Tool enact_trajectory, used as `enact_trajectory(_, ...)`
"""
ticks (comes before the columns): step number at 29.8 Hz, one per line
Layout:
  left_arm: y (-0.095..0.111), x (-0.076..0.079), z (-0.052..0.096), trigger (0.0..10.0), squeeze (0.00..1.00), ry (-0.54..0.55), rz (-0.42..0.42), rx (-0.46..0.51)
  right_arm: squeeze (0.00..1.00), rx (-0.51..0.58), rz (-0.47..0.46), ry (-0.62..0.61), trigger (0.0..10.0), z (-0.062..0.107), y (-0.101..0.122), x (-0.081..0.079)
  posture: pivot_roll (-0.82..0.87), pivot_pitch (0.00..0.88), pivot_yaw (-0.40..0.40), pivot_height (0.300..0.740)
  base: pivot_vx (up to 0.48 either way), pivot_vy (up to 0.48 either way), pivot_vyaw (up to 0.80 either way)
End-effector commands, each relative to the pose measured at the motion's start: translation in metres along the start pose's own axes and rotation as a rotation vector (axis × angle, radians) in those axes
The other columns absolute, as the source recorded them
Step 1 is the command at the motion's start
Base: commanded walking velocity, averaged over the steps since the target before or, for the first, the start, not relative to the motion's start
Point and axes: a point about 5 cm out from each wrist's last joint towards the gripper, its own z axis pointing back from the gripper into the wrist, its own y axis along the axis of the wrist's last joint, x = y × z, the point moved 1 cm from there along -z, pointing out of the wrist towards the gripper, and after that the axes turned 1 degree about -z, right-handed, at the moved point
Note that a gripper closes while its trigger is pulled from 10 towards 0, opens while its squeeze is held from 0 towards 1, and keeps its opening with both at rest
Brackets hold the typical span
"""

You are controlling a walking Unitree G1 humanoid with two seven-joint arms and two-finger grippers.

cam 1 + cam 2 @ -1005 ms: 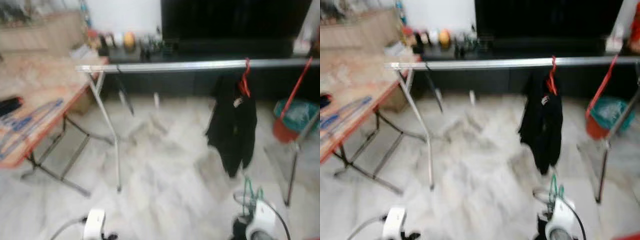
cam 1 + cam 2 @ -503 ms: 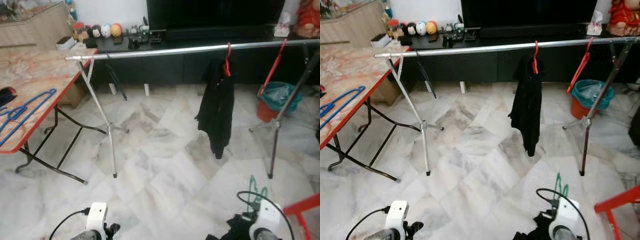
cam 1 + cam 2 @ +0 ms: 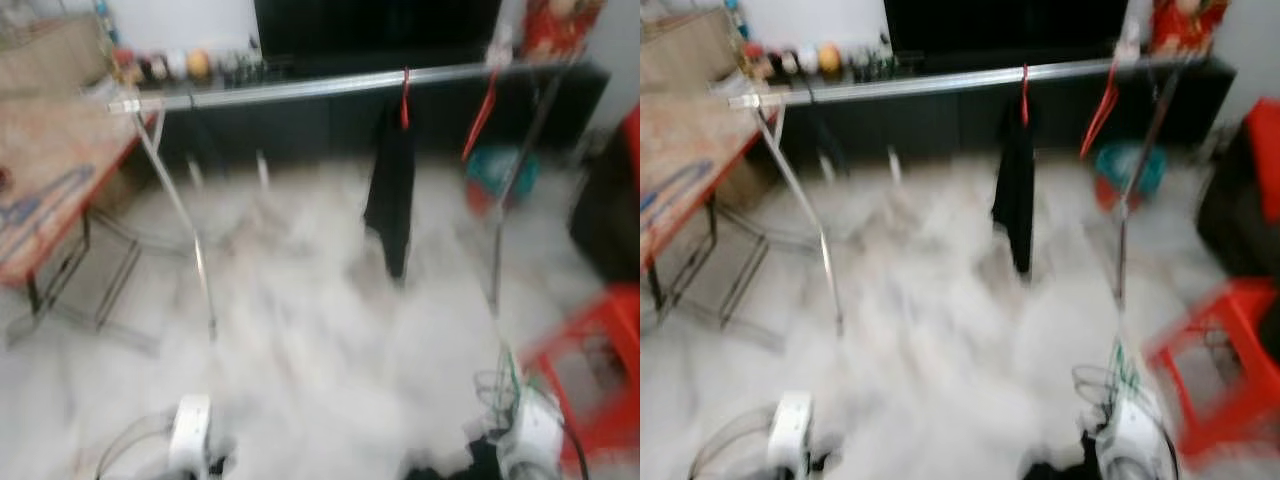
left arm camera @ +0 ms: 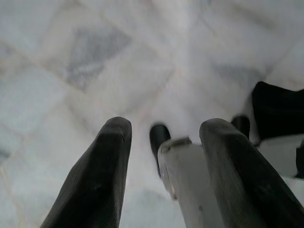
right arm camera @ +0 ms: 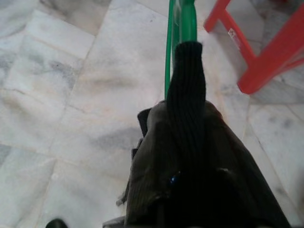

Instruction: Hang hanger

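**Carrying the green hanger away from the rail**

Our right gripper (image 5: 186, 95) was clenched on the green hanger (image 5: 180, 19), whose thin loop stuck out past the black fingertips, with a dark olive garment (image 5: 156, 161) bunched around the fingers beneath it. It hung low at our right side, over the marble floor (image 5: 71, 95) and near a red stool (image 5: 266, 52). Our left gripper (image 4: 164, 137) was released, its two black fingers spread apart and holding nothing, pointing down at the floor.

Ahead of us, the head views were blurred. We could still make out the silver rail (image 3: 300, 88) running across at some distance, with a black garment (image 3: 392, 190) on a red hanger (image 3: 404, 90) already hanging from it, and another red hanger (image 3: 480, 115) further to the right. A surface (image 3: 50, 180) with an orange edge stood off to the left.

As we judged it, the step in hand was backing away from the rail. To hang the hanger well we still needed to close on a free stretch of rail left of the black garment, keep the grip firm so the hook did not twist, then lift the hook above the rail before lowering it on.
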Motion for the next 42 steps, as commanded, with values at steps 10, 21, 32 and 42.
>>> enact_trajectory(10, -0.0039, -0.0057, 0.002, 10.0, 0.0, 0.018, -0.027, -0.017, 0.0, 0.009, 0.007, 0.011, 10.0, -0.0005, 0.0022, -0.0043, -0.01, 0.028, 0.056, 0.74, -0.03, 0.0, 0.0)
enact_trajectory(21, -0.0022, -0.0038, 0.0012, 10.0, 0.0, 0.013, -0.028, -0.016, 0.0, 0.015, 0.013, 0.019, 10.0, -0.0009, 0.0037, -0.0069, -0.01, 0.029, 0.058, 0.74, 0.0, 0.0, 0.0)
enact_trajectory(32, -0.0024, -0.0042, 0.0012, 10.0, 0.0, 0.014, -0.032, -0.021, 0.0, 0.026, 0.024, 0.032, 10.0, -0.0013, 0.0062, -0.0082, -0.01, 0.029, 0.058, 0.74, 0.0, 0.068, 0.0)
enact_trajectory(42, -0.0029, -0.0043, 0.0014, 10.0, 0.0, 0.012, -0.039, -0.022, 0.0, 0.024, 0.024, 0.039, 10.0, -0.0013, 0.0059, -0.0096, 0.0, 0.03, 0.06, 0.74, 0.0, 0.27, 0.0)
